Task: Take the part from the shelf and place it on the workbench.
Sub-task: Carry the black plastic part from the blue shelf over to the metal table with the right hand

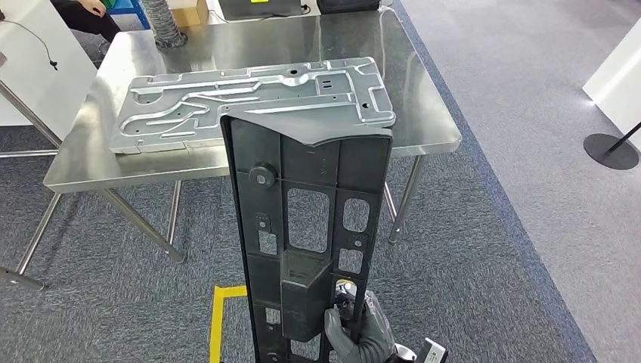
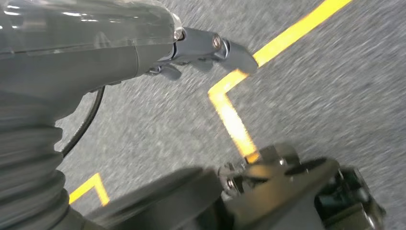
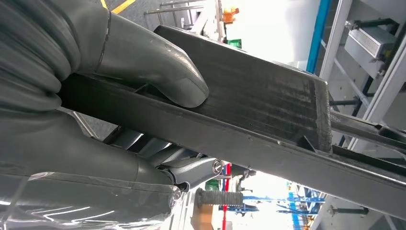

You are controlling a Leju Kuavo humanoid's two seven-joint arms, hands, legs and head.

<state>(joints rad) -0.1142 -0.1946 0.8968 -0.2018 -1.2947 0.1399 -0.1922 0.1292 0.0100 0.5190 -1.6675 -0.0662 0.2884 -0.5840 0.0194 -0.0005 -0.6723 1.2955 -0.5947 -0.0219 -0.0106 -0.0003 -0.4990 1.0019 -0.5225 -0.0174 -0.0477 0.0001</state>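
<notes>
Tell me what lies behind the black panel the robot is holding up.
Behind the black plastic panel gripped by the right hand stands the steel workbench, with a stamped silver metal plate on it. The panel's top covers part of the plate's near edge and the table's front rim there.

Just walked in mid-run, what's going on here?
The robot's right hand grips a long black plastic part by its lower end and holds it upright in front of the steel workbench. The part is not yet on the bench; its top edge overlaps a silver stamped metal panel lying flat there. The left hand hangs over grey carpet with yellow floor tape, holding nothing. A person sits beyond the bench's far left corner.
</notes>
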